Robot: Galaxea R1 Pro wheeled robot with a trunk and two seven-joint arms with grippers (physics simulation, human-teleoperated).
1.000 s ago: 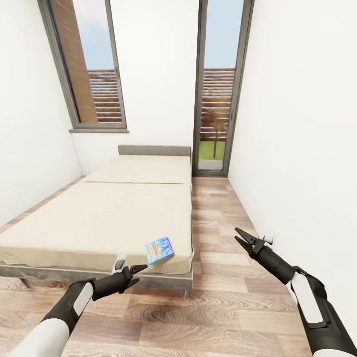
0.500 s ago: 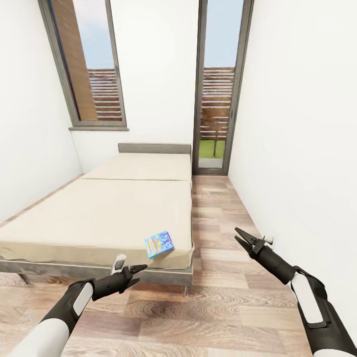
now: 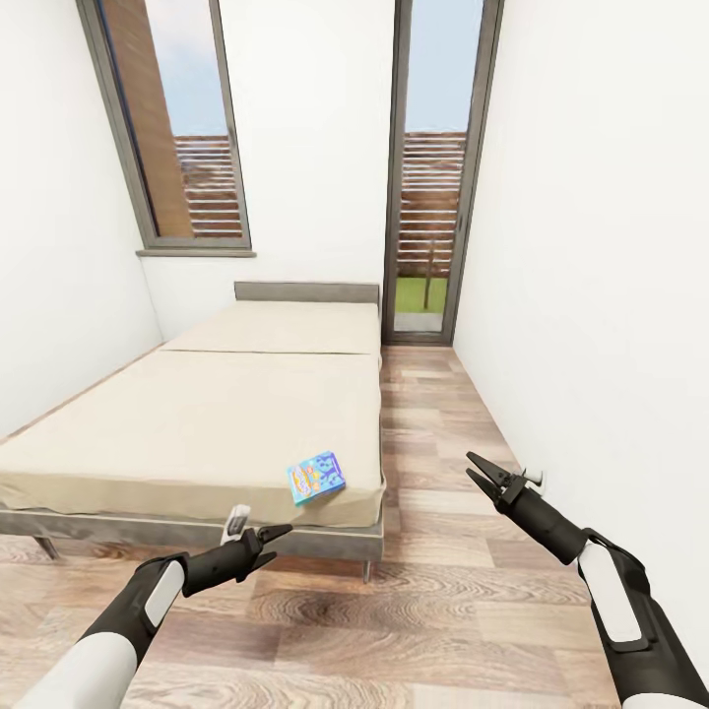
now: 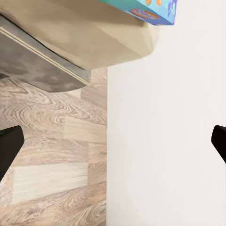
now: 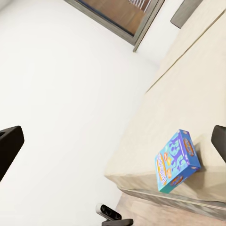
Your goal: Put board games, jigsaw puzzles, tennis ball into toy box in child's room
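Child's room — my view has pulled back from the bed (image 3: 197,423) | light-blue board game (image 3: 316,478) lies near its foot corner, ungrabbed | left gripper (image 3: 268,540) and right gripper (image 3: 477,471) both spread, empty — pickup pending

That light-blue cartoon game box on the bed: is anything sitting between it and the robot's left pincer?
Nothing visible. The light-blue cartoon game box lies alone near the cream bed's corner; the open left pincer hangs just short of it.

white arms (image 3: 108,650), black forearms, pointed black fingers (image 3: 480,468)
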